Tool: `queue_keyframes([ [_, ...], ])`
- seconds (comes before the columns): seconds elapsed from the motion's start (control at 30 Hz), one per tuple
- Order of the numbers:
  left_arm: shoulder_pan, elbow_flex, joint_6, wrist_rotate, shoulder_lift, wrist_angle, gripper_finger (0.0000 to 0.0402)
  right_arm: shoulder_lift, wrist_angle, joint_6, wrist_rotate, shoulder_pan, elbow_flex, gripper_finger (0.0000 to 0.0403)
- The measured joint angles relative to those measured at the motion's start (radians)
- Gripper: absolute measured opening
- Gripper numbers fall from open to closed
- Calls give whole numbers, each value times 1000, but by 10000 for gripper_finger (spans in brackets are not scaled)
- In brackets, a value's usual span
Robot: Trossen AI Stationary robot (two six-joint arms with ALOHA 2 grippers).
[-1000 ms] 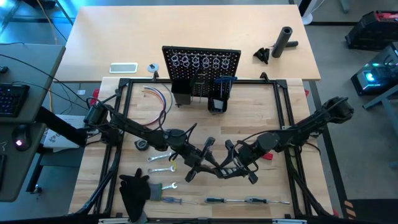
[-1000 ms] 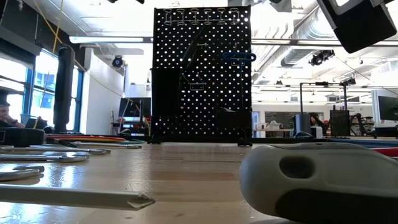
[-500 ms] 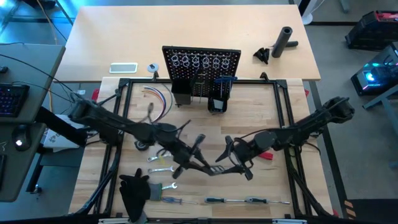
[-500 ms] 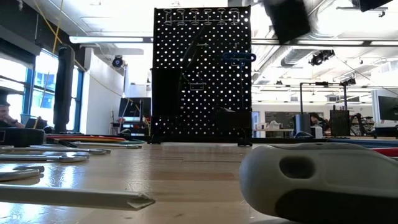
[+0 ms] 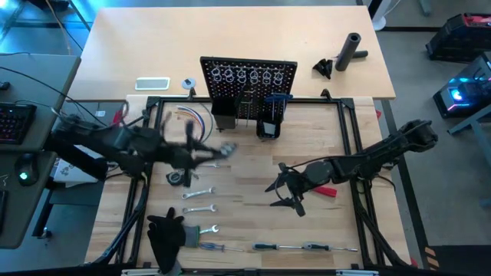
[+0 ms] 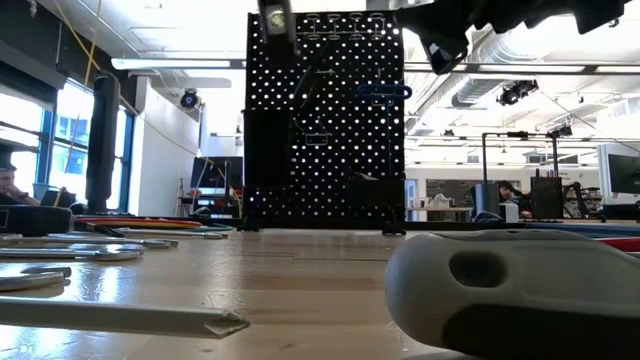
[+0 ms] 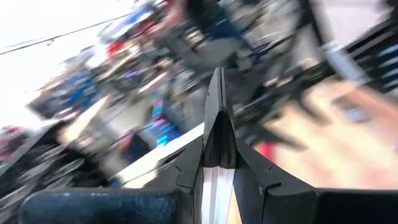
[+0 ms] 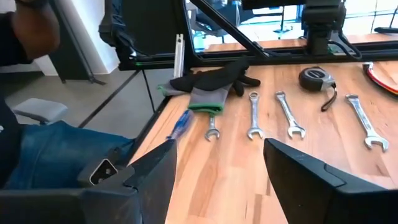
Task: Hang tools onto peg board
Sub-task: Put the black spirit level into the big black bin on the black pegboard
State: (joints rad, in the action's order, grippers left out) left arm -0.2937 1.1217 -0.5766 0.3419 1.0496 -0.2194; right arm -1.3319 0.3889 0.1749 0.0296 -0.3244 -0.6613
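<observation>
The black peg board (image 5: 248, 84) stands upright at the table's far side, with silver rings along its top. My left gripper (image 5: 219, 152), blurred, is raised near and left of the board and is shut on a thin tool (image 7: 211, 186), silver at the fingers and dark farther out. What kind of tool it is does not show. My right gripper (image 5: 282, 196) is open over the table's middle right with nothing between its fingers (image 8: 155, 168). Four silver wrenches (image 5: 198, 208), a tape measure (image 5: 176, 178) and screwdrivers (image 5: 268, 247) lie flat on the table. My left gripper pinches the thin tool between its two fingers (image 7: 252, 177), on the tool's silver part (image 7: 210, 177). The tool runs on forward along the fingers and past their tips, edge-on to the wrist camera. It is lifted clear of the table.
A black glove (image 5: 165, 230) lies at the near left and coloured wires (image 5: 196, 119) at the far left. A red-handled tool (image 5: 328, 192) lies under my right arm. A black cylinder (image 5: 351, 50) stands beyond the frame. A person's leg (image 8: 50, 149) shows beside the table.
My left gripper has risen and swung from the table's middle toward the far left, up toward the peg board, and has tipped up to about level. It has carried the thin tool away from my right gripper, which no longer has the tool and has stayed near its place.
</observation>
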Motion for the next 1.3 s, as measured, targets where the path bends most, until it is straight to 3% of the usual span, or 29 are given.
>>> queue_keyframes([
  [0.07,32,0,-20,41,-29,-18,52,0,-7,0,-1,0,0,236],
  [0.3,209,0,-91,33,-29,-57,52,0,-8,1,-31,0,0,236],
  [0.8,540,-16,-62,-278,-6,-62,52,-3,-35,19,-34,-5,1,236],
  [1.0,629,-65,-39,-345,-1,-44,52,-3,-40,22,-34,-5,1,236],
  [1.3,789,-145,42,-517,11,75,52,-3,-47,27,-35,-5,1,236],
])
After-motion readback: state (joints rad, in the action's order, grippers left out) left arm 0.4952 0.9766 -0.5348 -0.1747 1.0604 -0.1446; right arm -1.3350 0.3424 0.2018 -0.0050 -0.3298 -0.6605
